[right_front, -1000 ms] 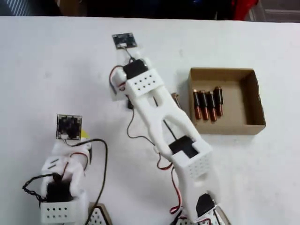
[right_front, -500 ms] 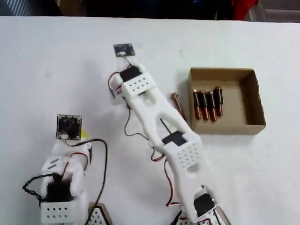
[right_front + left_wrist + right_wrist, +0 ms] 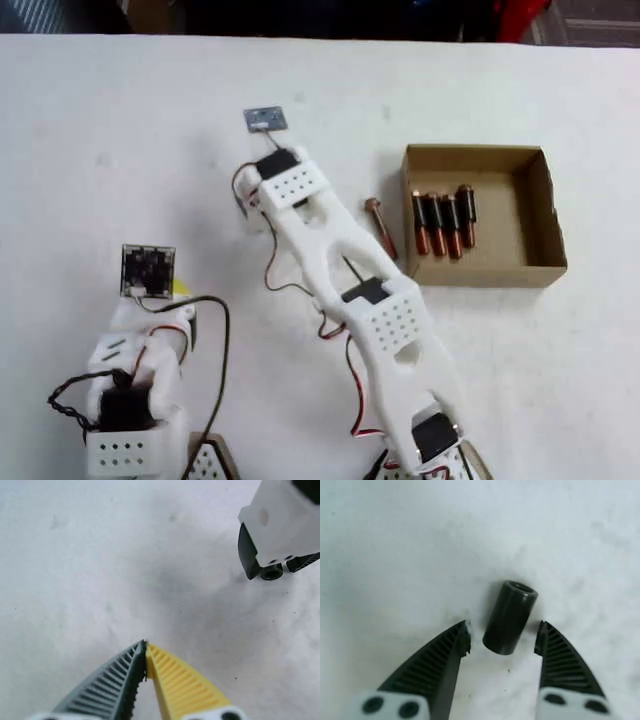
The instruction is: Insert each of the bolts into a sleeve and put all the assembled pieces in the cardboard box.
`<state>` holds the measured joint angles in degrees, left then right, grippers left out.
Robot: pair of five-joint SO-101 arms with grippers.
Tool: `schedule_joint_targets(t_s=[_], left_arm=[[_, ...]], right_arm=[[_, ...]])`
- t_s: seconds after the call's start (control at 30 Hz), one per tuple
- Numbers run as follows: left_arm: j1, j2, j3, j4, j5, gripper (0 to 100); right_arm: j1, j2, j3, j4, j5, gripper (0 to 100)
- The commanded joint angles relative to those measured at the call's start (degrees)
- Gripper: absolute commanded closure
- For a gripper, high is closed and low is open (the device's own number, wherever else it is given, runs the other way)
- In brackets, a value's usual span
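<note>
A short black sleeve [image 3: 510,617] lies on its side on the white table, between the spread fingers of my right gripper [image 3: 504,625], which is open and not touching it. A copper bolt [image 3: 380,228] lies loose on the table just left of the cardboard box [image 3: 475,152]. Several assembled bolt-and-sleeve pieces [image 3: 443,222] lie side by side in the box. My right arm [image 3: 330,240] stretches across the table's middle. My left gripper [image 3: 145,647] is shut with nothing in it, low over bare table at the near left.
The right arm's white and black wrist part [image 3: 277,527] hangs beyond my left gripper. The left arm [image 3: 135,385] is folded at the near left corner. Open white table lies to the far left and right of the box.
The right arm has drawn back toward the near side, and its wrist came nearer. The copper bolt beside the box, half covered before, now lies in full sight. The left arm is still.
</note>
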<state>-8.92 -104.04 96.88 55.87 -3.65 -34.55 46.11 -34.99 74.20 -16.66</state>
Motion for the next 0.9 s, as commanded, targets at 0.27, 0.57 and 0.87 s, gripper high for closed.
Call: schedule_joint_targets(t_s=[0.27, 0.57, 0.87], left_arm=[[-0.3, -0.7, 0.1, 0.2, -0.6, 98], [-0.3, -0.7, 0.1, 0.2, -0.6, 98], [-0.3, -0.7, 0.1, 0.3, -0.6, 98]], right_arm=[[1.1, -0.4, -2.4, 0.8, -0.5, 80.5], [1.1, -0.4, -2.4, 0.8, -0.4, 98.6], [1.1, -1.2, -2.9, 6.5, 4.3, 98.2]])
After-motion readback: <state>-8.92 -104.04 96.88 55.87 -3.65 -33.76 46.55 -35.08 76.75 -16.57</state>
